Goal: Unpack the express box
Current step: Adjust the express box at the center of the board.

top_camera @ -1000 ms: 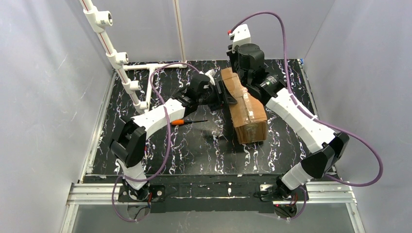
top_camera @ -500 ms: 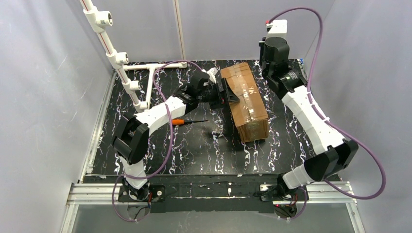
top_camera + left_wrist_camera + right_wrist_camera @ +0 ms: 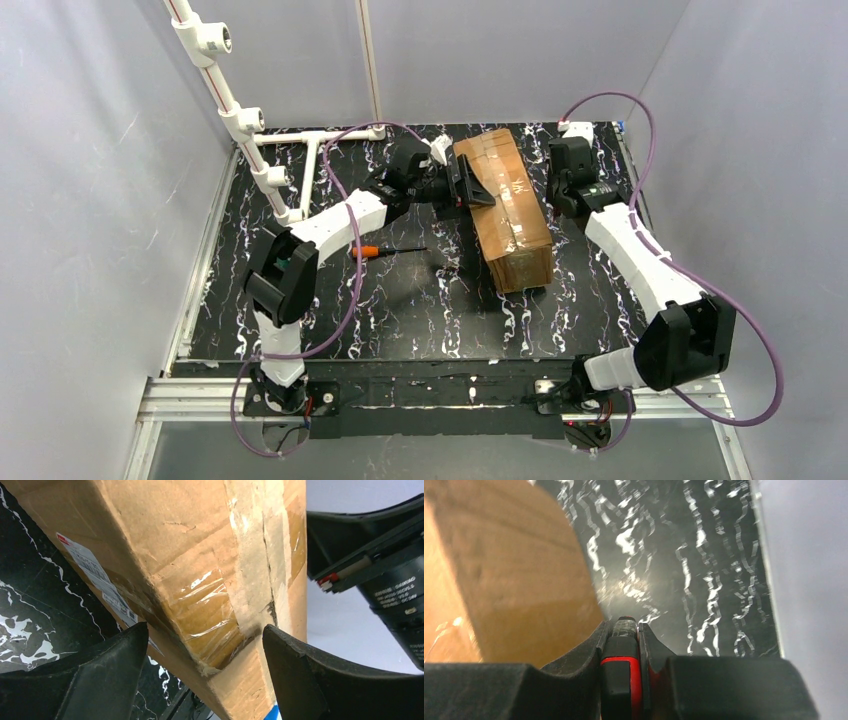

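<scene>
On the desk (image 3: 400,310), top view: the express box (image 3: 505,205) lay lengthwise right of centre, with its far end near the back edge. That far end sat in the same place as a second before; the near end hadn't moved. The left claw (image 3: 469,183) was at the box's far-left edge, fingers spread, wider than a second before. The right arm (image 3: 625,235) had been raised over the box's far end. It had swung out past the far right corner and was now lower, beside the box's right side. Its claw was hidden under the wrist here. An orange-handled tool (image 3: 368,251) lay on the desk left of the box, well apart from it and in the same spot as before. The white pipe frame (image 3: 250,130) stood at far left.

Left wrist view: the left claw (image 3: 205,630) was spread, with a taped corner of the express box (image 3: 200,555) sitting between the fingers (image 3: 100,680). Couldn't tell whether either finger touched the cardboard. A white label (image 3: 92,572) showed on the box's side face. A black part of the right arm (image 3: 370,555) sat just behind the box.

Right wrist view: the right claw (image 3: 626,630) was pinching a black-and-red tool (image 3: 621,677) between its fingers. The express box (image 3: 509,580) was just to the left, with bare desk (image 3: 684,555) ahead.
</scene>
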You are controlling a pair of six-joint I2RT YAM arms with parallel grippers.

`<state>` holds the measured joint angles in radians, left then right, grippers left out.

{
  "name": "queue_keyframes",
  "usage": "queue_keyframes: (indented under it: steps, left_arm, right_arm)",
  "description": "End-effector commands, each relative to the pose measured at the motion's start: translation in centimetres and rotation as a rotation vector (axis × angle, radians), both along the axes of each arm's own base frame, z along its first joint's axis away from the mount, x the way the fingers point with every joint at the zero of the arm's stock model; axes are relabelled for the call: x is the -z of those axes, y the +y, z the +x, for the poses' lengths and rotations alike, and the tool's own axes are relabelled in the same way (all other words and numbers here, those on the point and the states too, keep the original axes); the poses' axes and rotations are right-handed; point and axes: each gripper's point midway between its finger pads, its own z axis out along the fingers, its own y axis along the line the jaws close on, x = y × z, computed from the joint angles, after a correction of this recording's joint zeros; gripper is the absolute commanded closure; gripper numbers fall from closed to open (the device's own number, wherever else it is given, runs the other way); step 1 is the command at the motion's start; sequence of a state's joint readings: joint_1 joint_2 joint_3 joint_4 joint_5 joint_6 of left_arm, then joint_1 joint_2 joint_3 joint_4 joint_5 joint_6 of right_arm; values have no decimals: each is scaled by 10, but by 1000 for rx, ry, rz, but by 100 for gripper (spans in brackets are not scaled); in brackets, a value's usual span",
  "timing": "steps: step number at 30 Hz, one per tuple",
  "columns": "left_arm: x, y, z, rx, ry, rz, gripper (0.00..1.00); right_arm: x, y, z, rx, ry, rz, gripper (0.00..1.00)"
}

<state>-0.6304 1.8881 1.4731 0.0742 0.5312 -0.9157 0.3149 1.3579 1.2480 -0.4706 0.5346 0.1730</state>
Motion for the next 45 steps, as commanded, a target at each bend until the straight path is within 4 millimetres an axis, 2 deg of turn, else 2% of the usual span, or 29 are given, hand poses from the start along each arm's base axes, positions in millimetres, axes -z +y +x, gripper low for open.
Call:
queue_keyframes:
  steps: [1, 7, 12, 17, 20, 23, 25, 30, 34, 36, 41, 43, 45]
  left_arm:
    - [-31, -2, -8, 79, -54, -49, 18]
    - [-43, 14, -18, 57, -89, -39, 18]
    - [-52, 37, -29, 7, -116, -28, 18]
    - [-59, 51, -48, 1, -122, -35, 18]
    - [-58, 60, -59, -9, -125, -28, 18]
    - [-49, 66, -60, -24, -125, 8, 19]
    - [-41, 68, -62, -12, -94, 47, 20]
    - [-36, 67, -62, 12, -93, 75, 22]
    - [-31, 69, -61, -11, -89, 69, 28]
    - [-30, 67, -60, -15, -82, 64, 33]
    - [-28, 67, -55, -22, -84, 79, 41]
    - [-26, 68, -54, -24, -87, 92, 43]
    - [-24, 68, -54, -23, -80, 98, 43]
  right_arm:
    - [-21, 46, -16, -143, -59, 145, 99]
    - [-12, 85, -38, -233, -27, 124, 99]
    - [-7, 118, -48, -310, -11, 229, 99]
    - [-7, 153, -51, -398, -35, 346, 99]
    - [-6, 158, -52, -406, -38, 341, 99]
    - [-8, 144, -50, -367, -48, 278, 99]
    - [-18, 130, -48, -334, -70, 214, 99]
    - [-68, 101, -39, -255, -151, 94, 99]
    - [-116, 87, -32, -204, -225, 41, 99]
    - [-139, 93, -27, -209, -264, 40, 99]
    - [-196, 142, -30, -278, -399, 15, 99]
    - [-213, 152, -27, -282, -441, 16, 99]
    - [-219, 168, -21, -324, -465, 44, 99]
